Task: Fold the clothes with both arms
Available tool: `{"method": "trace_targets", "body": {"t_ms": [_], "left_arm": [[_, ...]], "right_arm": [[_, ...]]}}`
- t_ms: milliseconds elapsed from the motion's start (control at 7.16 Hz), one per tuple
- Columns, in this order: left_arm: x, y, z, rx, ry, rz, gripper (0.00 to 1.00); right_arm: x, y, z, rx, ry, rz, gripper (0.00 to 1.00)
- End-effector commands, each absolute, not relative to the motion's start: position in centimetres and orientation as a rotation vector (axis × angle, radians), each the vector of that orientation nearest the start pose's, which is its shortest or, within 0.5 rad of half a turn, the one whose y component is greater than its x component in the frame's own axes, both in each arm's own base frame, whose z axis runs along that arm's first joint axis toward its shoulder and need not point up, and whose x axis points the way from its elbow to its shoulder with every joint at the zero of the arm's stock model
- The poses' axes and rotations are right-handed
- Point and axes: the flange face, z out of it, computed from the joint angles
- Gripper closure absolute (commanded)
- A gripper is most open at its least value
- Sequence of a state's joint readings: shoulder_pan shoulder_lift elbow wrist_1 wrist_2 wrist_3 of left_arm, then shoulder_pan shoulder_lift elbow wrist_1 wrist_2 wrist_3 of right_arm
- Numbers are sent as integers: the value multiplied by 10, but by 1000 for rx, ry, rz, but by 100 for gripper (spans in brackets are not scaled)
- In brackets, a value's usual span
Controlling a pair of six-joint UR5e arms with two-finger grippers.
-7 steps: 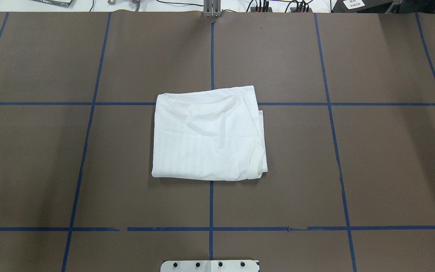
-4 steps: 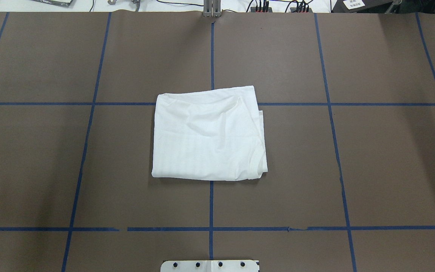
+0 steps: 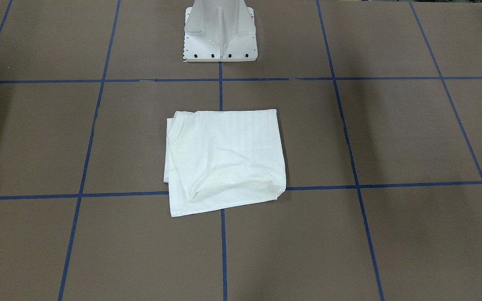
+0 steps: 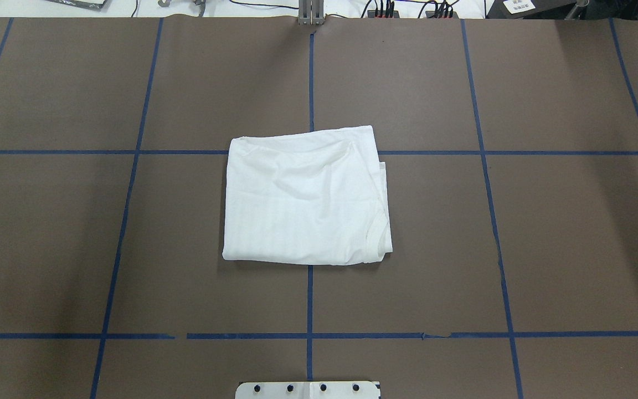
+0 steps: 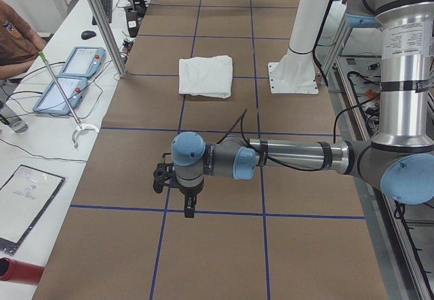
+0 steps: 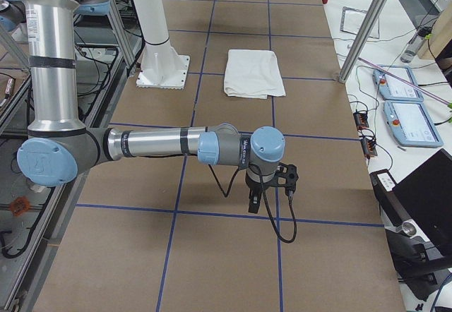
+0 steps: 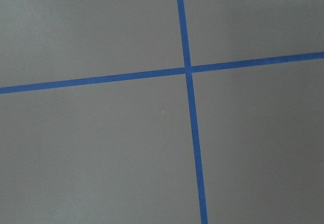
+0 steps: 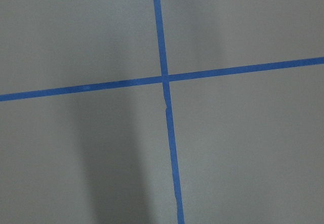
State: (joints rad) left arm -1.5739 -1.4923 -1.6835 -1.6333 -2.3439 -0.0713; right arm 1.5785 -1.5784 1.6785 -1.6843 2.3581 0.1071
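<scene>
Nothing has moved since a second ago. The white cotton T-shirt [image 4: 305,197], folded into a rough rectangle, lies as it did at the middle of the brown paper-covered table [image 4: 574,249], well away from every edge. Its ribbed collar [image 4: 374,241] sits at the fold's corner toward my own edge and the right end. My black two-finger left pincer [image 5: 190,207] hangs over the table toward its left end. My black right pincer [image 6: 253,202] hangs toward its right end. Both are well apart from the shirt, and I cannot tell whether either is open or closed.
</scene>
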Motion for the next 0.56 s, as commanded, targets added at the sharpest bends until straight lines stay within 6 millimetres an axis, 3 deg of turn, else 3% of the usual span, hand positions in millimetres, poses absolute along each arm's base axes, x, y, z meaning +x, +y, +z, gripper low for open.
{"method": "trace_targets", "body": {"t_ms": [0, 419], "left_arm": [[-65, -465, 634, 66, 775, -35, 1], [-65, -465, 633, 68, 777, -33, 1]], "right_arm": [[66, -485, 622, -51, -786, 106, 0], [66, -481, 631, -37, -796, 19, 0]]}}
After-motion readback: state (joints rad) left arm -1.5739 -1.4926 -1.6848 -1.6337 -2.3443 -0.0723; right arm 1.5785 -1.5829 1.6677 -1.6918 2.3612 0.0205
